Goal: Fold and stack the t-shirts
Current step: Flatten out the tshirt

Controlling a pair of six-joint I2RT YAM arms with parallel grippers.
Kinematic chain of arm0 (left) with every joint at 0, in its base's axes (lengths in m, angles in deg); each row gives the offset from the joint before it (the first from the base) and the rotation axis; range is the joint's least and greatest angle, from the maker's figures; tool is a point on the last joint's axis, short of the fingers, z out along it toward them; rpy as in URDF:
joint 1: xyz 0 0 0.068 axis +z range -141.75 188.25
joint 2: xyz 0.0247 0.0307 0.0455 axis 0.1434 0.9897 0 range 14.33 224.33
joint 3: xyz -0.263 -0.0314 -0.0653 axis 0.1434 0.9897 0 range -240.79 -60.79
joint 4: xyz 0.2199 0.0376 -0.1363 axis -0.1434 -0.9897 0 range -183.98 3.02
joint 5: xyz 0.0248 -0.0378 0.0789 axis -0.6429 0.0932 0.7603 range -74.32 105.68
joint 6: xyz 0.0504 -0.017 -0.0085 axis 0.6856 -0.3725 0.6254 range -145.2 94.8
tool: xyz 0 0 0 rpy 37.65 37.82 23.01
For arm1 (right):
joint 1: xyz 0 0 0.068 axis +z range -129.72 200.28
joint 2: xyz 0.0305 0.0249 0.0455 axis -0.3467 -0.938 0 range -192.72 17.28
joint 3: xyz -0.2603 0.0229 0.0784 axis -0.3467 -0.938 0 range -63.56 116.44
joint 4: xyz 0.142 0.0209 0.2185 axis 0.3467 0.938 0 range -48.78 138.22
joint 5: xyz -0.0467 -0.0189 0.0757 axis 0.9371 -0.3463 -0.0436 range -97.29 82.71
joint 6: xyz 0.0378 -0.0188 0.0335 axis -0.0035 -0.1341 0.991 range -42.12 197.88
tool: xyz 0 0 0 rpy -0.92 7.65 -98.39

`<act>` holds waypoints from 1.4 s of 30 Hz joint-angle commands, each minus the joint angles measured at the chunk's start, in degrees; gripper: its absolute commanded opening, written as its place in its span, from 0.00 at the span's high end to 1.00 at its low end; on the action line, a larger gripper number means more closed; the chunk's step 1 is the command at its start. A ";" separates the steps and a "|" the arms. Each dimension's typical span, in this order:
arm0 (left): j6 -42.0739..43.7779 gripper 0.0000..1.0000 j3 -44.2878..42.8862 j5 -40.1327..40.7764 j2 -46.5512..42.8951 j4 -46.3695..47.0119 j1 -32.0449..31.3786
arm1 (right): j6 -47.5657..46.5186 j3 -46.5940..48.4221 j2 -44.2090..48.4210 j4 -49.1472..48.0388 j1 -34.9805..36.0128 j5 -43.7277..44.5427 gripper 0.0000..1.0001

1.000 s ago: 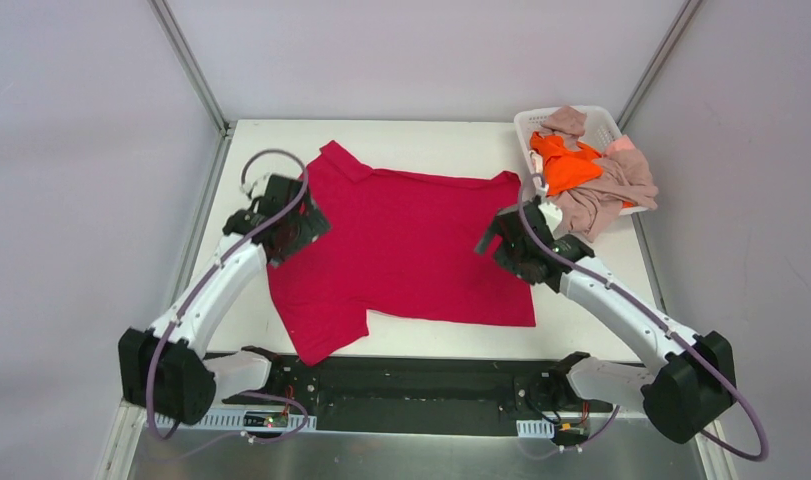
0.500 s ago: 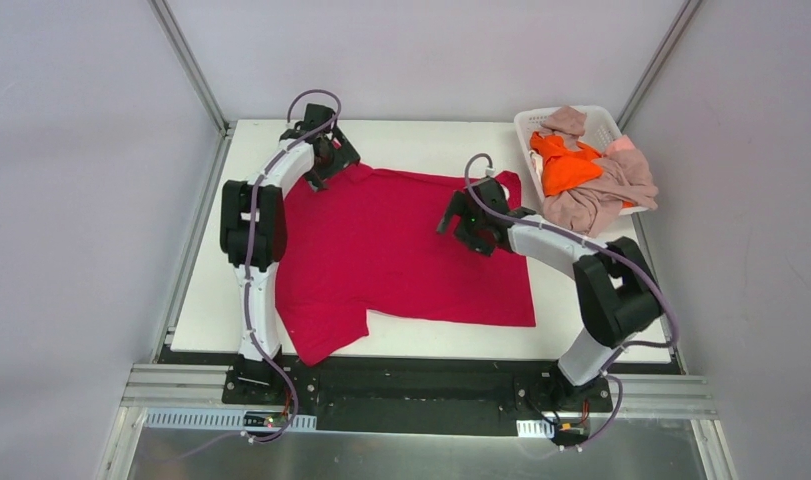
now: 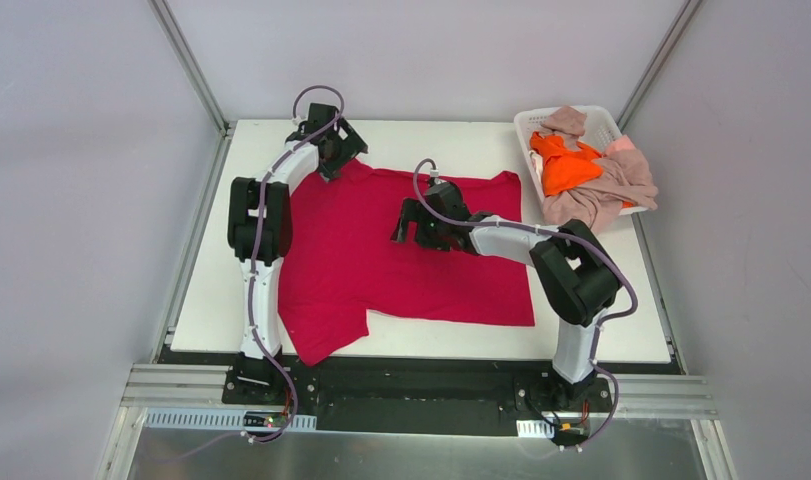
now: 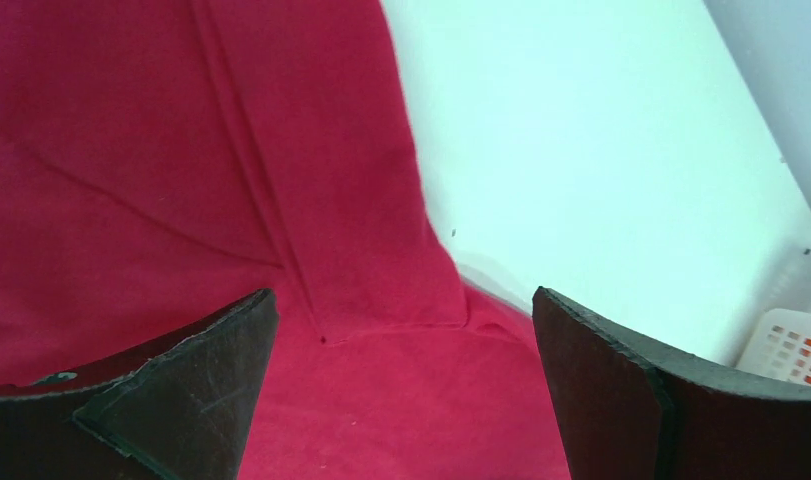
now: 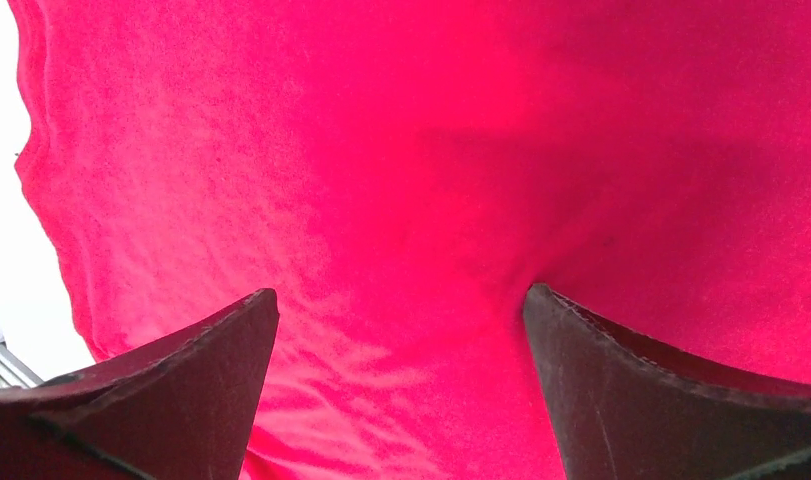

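Observation:
The crimson-red t-shirt lies spread flat across the table. My left gripper is open and empty over its far left sleeve; in the left wrist view the jaws straddle the sleeve seam of the red cloth. My right gripper is open and empty low over the upper middle of the shirt; in the right wrist view red cloth fills the frame between the jaws. The orange t-shirt and pink-beige t-shirts lie heaped in and over the basket.
A white plastic basket stands at the table's far right corner, and its corner shows in the left wrist view. Bare white table lies behind the shirt. A metal frame post rises at the far left corner.
My left gripper swung from the shirt's left edge up to its far left sleeve. My right gripper moved left from the shirt's right edge to its upper middle. The shirt barely shifted.

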 commanded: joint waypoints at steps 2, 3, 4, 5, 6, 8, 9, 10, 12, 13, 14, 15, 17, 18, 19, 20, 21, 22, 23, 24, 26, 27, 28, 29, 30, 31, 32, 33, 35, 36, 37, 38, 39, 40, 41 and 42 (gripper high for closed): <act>-1.93 0.01 -1.35 -1.46 2.97 4.61 -0.06 | -1.52 -0.06 -3.54 0.30 0.57 0.52 0.03; -2.02 0.01 -1.54 -1.40 3.29 4.54 0.00 | -1.46 -0.25 -3.50 0.32 0.57 0.72 0.03; -2.39 0.01 -1.40 -1.66 3.42 4.61 0.16 | -1.51 -0.45 -3.47 0.30 0.58 1.00 0.03; -2.66 0.01 -1.14 -1.83 3.47 4.60 0.26 | -1.50 -0.49 -3.46 0.34 0.57 1.06 0.03; -2.93 0.01 -0.83 -1.49 3.40 4.68 0.31 | -1.60 -0.60 -3.39 0.38 0.58 1.14 0.03; -3.00 0.01 -0.56 -1.11 3.51 5.49 0.31 | -1.57 -0.46 -3.50 0.47 0.64 0.87 0.03; -3.10 0.01 -0.70 -1.11 3.87 5.96 0.31 | -1.67 -0.52 -3.62 0.47 0.60 0.51 0.03; -3.25 0.01 -1.04 -1.40 4.35 6.33 0.31 | -1.75 -0.57 -3.68 0.50 0.62 0.28 0.03; -3.83 0.01 -2.52 -1.95 5.46 6.80 0.27 | -2.04 -0.76 -3.81 0.65 0.58 0.10 0.03; -4.19 0.01 -3.04 -2.07 5.90 7.17 0.31 | -2.41 -0.78 -3.93 0.72 0.57 0.00 0.03; -4.52 0.01 -3.47 -2.06 6.36 7.53 0.27 | -2.89 -0.62 -4.10 1.03 0.65 -0.03 0.03; -4.85 0.01 -3.97 -2.19 6.73 7.85 0.31 | -3.11 -0.26 -4.47 1.53 0.62 0.13 0.03; -5.19 0.01 -5.14 -2.49 7.00 8.55 0.31 | -3.85 0.59 -5.33 2.72 0.67 -0.21 0.03; -5.46 0.01 -5.60 -2.66 7.03 8.90 0.31 | -4.13 1.09 -5.80 3.45 0.78 -0.09 0.04; -5.70 0.01 -5.97 -2.91 7.03 9.46 0.28 | -4.37 1.38 -6.33 3.47 0.84 -0.10 0.04; -6.05 0.01 -6.26 -3.34 7.07 10.09 0.31 | -4.66 1.65 -6.62 3.51 0.99 -0.10 0.04; -6.42 0.01 -6.49 -4.05 7.14 11.03 0.31 | -4.78 1.82 -6.96 4.22 1.03 0.13 0.04; -6.82 0.01 -6.68 -4.76 7.23 12.12 0.31 | -4.71 2.12 -7.31 5.01 1.08 0.26 0.04; -7.24 0.01 -7.00 -5.70 7.47 13.38 0.31 | -4.80 2.25 -7.59 5.38 1.10 0.33 0.04; -7.65 0.01 -7.47 -6.60 7.79 14.09 0.27 | -4.88 2.37 -7.77 5.51 1.14 0.49 0.04; -8.51 0.01 -8.47 -7.86 8.47 15.33 0.31 | -5.12 2.70 -8.01 5.96 1.12 0.92 0.04; -8.72 0.01 -8.89 -8.46 8.89 16.10 0.29 | -5.22 2.79 -8.11 6.13 1.14 1.28 0.04; -8.86 0.01 -9.55 -8.60 9.34 16.43 0.23 | -5.27 2.87 -8.19 6.22 1.11 1.64 0.04; -9.16 0.01 -10.28 -8.85 9.96 16.61 0.20 | -5.52 2.97 -8.33 6.41 1.14 1.85 0.04; -9.59 0.01 -11.14 -9.24 10.71 16.85 0.22 | -5.65 3.23 -8.52 6.63 1.08 1.89 0.04; -9.94 0.01 -11.57 -9.82 11.00 16.92 0.22 | -5.64 3.28 -8.61 6.83 1.12 1.89 0.04; -10.03 0.01 -11.60 -10.36 11.18 17.07 0.22 | -5.65 3.28 -8.69 6.87 1.14 1.72 0.05; -9.59 0.01 -11.15 -10.26 11.03 17.10 0.16 | -5.90 3.29 -8.79 6.95 1.13 1.48 0.05; -8.36 0.01 -8.93 -7.33 9.36 16.33 0.05 | -5.92 3.26 -8.82 7.31 1.10 1.33 0.06; -8.07 0.01 -7.46 -4.40 8.32 14.93 0.39 | -5.90 3.23 -8.63 7.83 1.10 1.35 0.06; -7.95 0.01 -5.58 -2.96 7.04 13.55 0.77 | -5.66 3.05 -8.31 8.23 1.10 1.43 0.06; -7.75 0.01 -2.83 -2.22 5.59 12.79 1.16 | -5.45 2.65 -7.77 8.58 1.12 1.35 0.06; -7.54 0.01 0.43 -1.37 3.96 12.43 1.45 | -5.16 2.02 -7.12 8.51 1.12 1.18 0.06; -7.05 0.01 3.88 -0.44 1.93 12.18 1.67 | -4.88 0.92 -6.32 8.17 1.13 1.03 0.06; -6.56 0.01 7.72 0.97 0.05 11.62 1.83 | -4.42 0.13 -5.56 7.78 1.15 0.88 0.06; -6.31 0.01 11.25 2.72 -2.09 11.10 1.89 | -3.94 -0.57 -4.82 7.52 1.18 0.47 0.06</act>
